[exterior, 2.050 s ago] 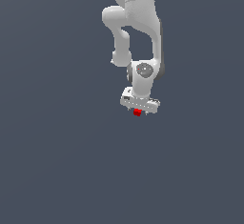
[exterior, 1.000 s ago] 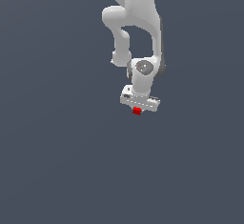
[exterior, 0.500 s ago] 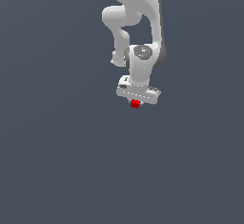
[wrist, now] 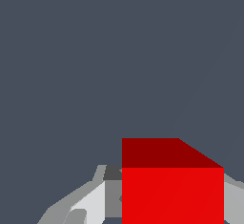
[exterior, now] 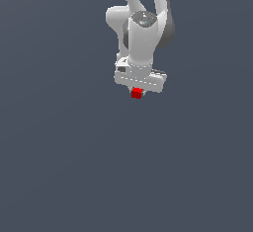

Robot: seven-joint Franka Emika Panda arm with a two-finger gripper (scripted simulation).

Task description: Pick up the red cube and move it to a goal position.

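No text, label or number can be read anywhere.

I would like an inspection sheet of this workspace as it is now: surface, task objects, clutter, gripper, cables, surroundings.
Surface: plain dark grey-blue ground, no marks seen.
Task objects: red cube sits between the gripper's fingers; no goal marker seen.
Clutter: nothing seen.
Gripper: white gripper points down, closed on the red cube; in the wrist view the cube fills the space between the fingers.
Cables: nothing seen.
Surroundings: only the white arm above; nothing else seen.
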